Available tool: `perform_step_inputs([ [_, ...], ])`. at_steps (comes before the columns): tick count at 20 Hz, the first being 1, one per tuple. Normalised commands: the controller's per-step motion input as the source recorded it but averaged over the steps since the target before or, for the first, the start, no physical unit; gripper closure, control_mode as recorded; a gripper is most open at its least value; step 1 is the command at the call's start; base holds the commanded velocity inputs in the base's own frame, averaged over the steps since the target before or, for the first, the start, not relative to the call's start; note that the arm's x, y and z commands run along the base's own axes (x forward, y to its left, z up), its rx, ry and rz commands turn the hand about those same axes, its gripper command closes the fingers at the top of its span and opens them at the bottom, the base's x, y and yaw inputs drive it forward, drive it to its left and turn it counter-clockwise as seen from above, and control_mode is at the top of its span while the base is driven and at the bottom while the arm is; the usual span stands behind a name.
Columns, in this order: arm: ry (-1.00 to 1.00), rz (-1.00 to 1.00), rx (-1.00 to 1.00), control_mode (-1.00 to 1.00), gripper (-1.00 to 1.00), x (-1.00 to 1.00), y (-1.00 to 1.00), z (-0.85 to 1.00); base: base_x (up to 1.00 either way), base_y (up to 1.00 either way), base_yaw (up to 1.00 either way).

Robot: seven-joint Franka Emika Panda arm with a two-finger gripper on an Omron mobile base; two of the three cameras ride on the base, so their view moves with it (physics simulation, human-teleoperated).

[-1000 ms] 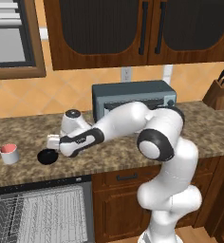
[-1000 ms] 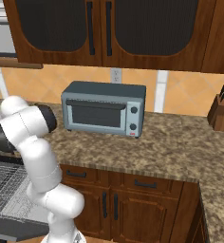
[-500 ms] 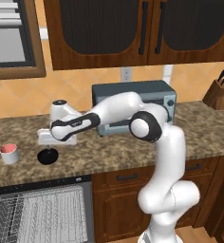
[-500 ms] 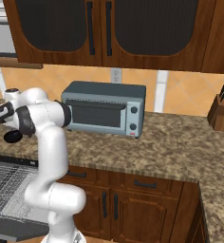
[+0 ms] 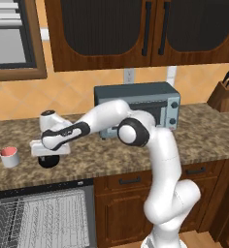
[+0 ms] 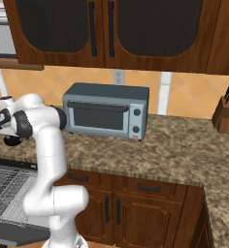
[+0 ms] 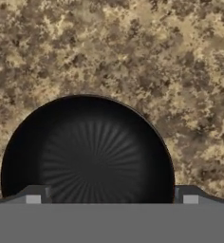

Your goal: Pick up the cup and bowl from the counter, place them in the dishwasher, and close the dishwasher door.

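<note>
Hovering directly above the bowl (image 5: 49, 162), the gripper (image 5: 49, 154) points straight down at the counter (image 5: 87, 160), its fingers spread wide and holding nothing. In the hand view the black bowl (image 7: 88, 152) lies beneath the two finger tips (image 7: 33, 194), the left one inside its rim and the right one at its outer edge.

Compared with a second ago, the arm has stretched out: then the elbow was folded low and the hand sat tilted beside the bowl; half a second ago the forearm had already swung level above the counter. Now the hand sits over the bowl and lower, though from the left base view most of the bowl still shows beneath the white hand. The bowl itself has not shifted on the granite. The opening of the fingers is unchanged over that time.

The cup (image 5: 9, 157) stands upright on the counter, to the left of the bowl and apart from it, in the same place as before. The toaster oven (image 5: 136, 109) sits at the back of the counter behind the arm. Below the counter edge, the dishwasher (image 5: 43, 220) stands open with its white wire rack (image 6: 7, 186) showing. In the right base view the hand (image 6: 2, 123) reaches to the far left edge, with the bowl (image 6: 12, 140) a dark shape beneath it.
</note>
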Motion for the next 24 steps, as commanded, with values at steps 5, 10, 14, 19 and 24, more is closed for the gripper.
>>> perform_step_inputs([
  [5,0.01,0.0,0.01,-1.0,-1.0,0.0,-0.09,-0.14,0.0,0.0,0.0],
  [10,0.0,-0.05,0.14,-1.0,-1.0,0.0,-0.35,0.0,0.0,0.0,0.0],
  [14,0.0,-0.02,0.03,-1.0,-1.0,-0.04,-0.12,-0.34,0.0,0.0,0.0],
  [19,0.0,0.0,0.0,-1.0,-1.0,0.0,0.0,-0.59,0.0,0.0,0.0],
  [24,0.01,0.0,0.0,-1.0,1.0,0.0,0.0,-0.03,0.0,0.0,0.0],
])
